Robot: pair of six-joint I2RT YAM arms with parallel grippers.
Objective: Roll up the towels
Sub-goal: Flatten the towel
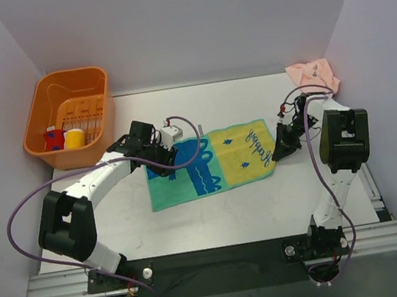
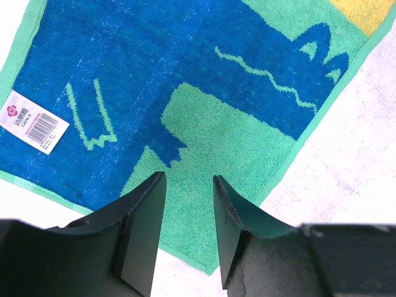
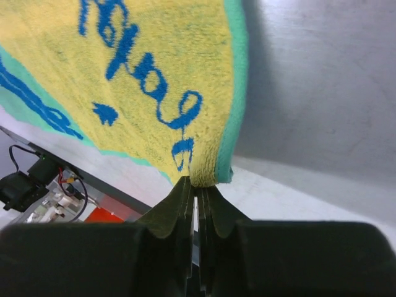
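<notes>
A towel [image 1: 215, 162] lies spread flat mid-table, its left half green and blue, its right half yellow with blue writing. My left gripper [image 1: 162, 165] hovers over the left half. In the left wrist view that gripper [image 2: 189, 182] stands open above the green cloth [image 2: 204, 93], near its hem, with nothing between the fingers. My right gripper [image 1: 282, 149] is at the towel's right edge. In the right wrist view it [image 3: 199, 189] is shut on the yellow edge [image 3: 142, 80] beside the green hem. A pale pink towel [image 1: 312, 74] lies crumpled at the back right corner.
An orange basket [image 1: 68, 119] at the back left holds a red item [image 1: 53, 139] and a yellow one [image 1: 74, 139]. A white label [image 2: 37, 127] is sewn on the towel's blue part. A metal rail [image 1: 215, 262] runs along the near edge; walls close three sides.
</notes>
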